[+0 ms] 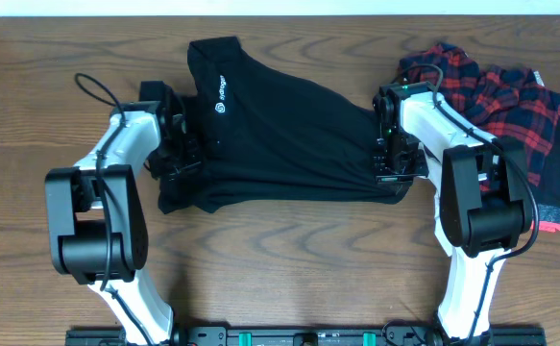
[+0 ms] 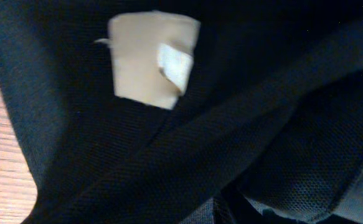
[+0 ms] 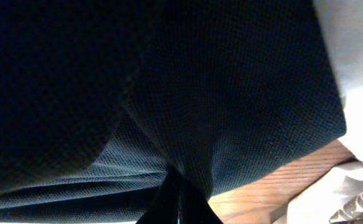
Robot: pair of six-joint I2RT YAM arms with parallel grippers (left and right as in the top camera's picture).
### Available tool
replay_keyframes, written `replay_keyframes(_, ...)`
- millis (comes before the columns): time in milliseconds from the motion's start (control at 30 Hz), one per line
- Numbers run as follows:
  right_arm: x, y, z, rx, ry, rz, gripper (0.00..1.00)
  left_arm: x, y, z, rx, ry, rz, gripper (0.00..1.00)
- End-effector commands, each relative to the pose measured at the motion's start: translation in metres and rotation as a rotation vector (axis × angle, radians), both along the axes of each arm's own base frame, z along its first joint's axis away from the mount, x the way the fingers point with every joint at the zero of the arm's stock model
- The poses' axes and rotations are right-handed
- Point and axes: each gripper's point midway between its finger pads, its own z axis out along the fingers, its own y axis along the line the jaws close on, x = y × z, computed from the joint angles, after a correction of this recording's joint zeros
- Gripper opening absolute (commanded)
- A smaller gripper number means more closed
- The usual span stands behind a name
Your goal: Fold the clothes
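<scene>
While black shirt (image 1: 289,135) spans arm to arm | right gripper (image 1: 389,161) clamps its right end | left gripper (image 1: 183,159) at left end, grip unclear

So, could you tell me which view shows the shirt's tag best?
The left wrist view: the tag sits close up, pale against the black shirt. Overhead shows the shirt but no tag I can find; the right wrist shows dark fabric but no tag.
</scene>
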Motion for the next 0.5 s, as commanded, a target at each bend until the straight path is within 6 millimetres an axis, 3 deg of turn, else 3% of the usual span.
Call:
replay_keyframes(0,-0.003,-0.017,-0.009,-0.07,0.021,-0.013,0.01,-0.01,0.04,-0.021,0.105,0.066,0.075,0.28)
replay_keyframes(467,0.002,-0.017,-0.011,-0.069,-0.002,-0.03,0.01,-0.024,0.082,-0.021,0.155,0.11,0.199,0.29)
